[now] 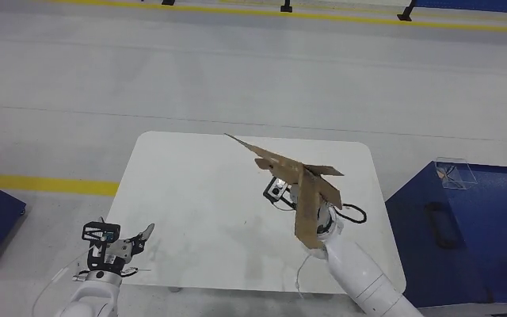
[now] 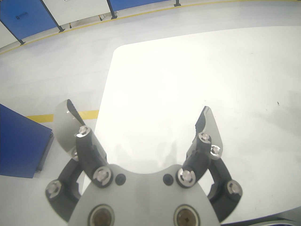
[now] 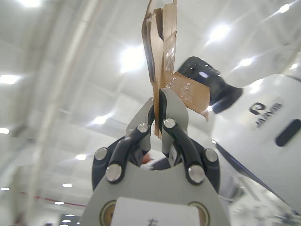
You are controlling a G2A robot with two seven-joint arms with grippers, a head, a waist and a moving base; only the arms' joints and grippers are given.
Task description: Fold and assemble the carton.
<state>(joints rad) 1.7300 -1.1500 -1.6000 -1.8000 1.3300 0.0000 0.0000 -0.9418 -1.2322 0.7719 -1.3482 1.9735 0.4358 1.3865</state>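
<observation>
The carton [image 3: 160,48] is sitting pinched between the fingers of the right gripper [image 3: 158,95], which is clamping tight on one edge of the flattened cardboard. The rest of the sheet is fanning out beyond the fingertips, its layers and a taped flap splaying loose. The gripper is holding it up in the air, with the table [image 1: 198,206] lying below and no part of the carton touching it. Well apart, over the table's near corner on the other side, the left gripper [image 2: 137,104] is hanging with its fingers spread wide and nothing between them.

I'm reading this as the opening step: the blank is lifted but not yet opened into a box. The next move looks to be calling for the left gripper to come across and take a loose flap, pinching firmly near a crease, since this thin cardboard is likely to flex.
</observation>
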